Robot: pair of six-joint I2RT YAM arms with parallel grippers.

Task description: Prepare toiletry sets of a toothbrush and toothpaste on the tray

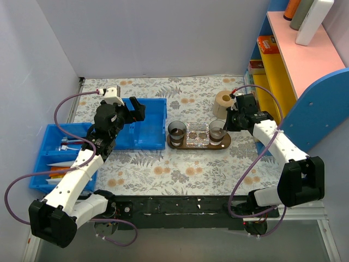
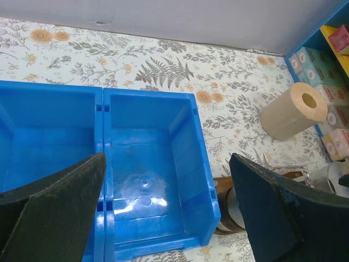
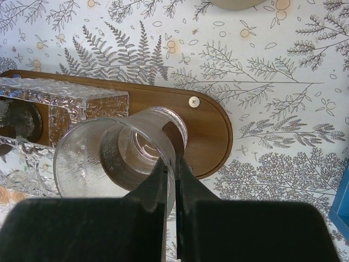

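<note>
The right gripper (image 3: 171, 166), jaws seemingly pinching the rim of a frosted glass cup (image 3: 87, 158) on the dark brown wooden tray (image 3: 210, 120), could tip it with a skewed pull. The left gripper (image 2: 168, 164) has its jaws wide above a blue plastic bin (image 2: 191, 136).

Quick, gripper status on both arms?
Left gripper: open, empty, over the blue bin.
Right gripper: closed on the wall of the glass cup on the tray.
</note>
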